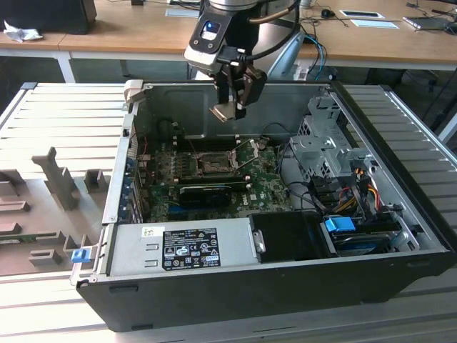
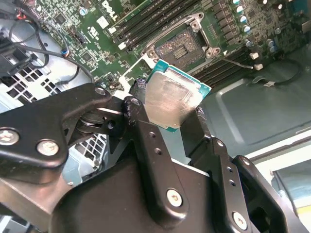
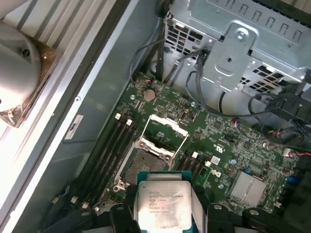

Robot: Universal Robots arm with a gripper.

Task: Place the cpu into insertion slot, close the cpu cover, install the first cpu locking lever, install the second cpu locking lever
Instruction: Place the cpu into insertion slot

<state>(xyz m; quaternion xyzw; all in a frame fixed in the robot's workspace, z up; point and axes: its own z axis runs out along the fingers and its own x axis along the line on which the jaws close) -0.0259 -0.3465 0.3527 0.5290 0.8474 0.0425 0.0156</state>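
My gripper (image 1: 232, 106) hangs above the open computer case, shut on the cpu (image 1: 223, 112), a small square chip with a silvery top. In both wrist views the cpu (image 2: 172, 99) (image 3: 162, 203) sits clamped between the black fingers (image 2: 138, 114), held tilted in the air. Below it on the green board lies the insertion slot (image 1: 213, 166) (image 2: 187, 46) (image 3: 143, 164), a dark square socket with nothing in it. The cpu cover (image 3: 166, 127), a silvery frame plate, stands hinged open beside the slot.
A long black card (image 1: 207, 191) lies just in front of the socket. The grey power supply (image 1: 182, 246) fills the case's near side and a metal drive cage (image 1: 325, 143) with cables (image 1: 350, 193) stands at the exterior view's right. Memory slots (image 3: 109, 150) flank the socket.
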